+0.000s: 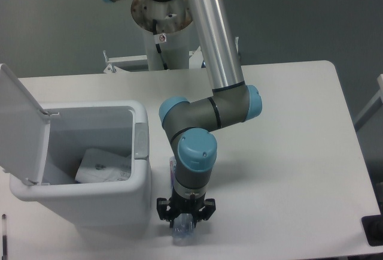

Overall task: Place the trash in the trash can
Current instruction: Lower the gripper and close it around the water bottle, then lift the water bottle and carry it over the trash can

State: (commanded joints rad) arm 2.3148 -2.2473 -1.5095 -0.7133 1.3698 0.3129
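One crushed clear plastic bottle (pixel 182 231) lies on the white surface (pixel 287 152), light, springy and slippery. Tool (pixel 184 219) straddles its middle; closure unclear.

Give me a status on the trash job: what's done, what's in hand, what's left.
Done: nothing yet; the trash can, whose lid stands open, is empty. In hand: the gripper is down at the crushed plastic bottle on the table beside the can; the arm hides whether the fingers have closed on it. Left: lift the bottle and drop it into the can.
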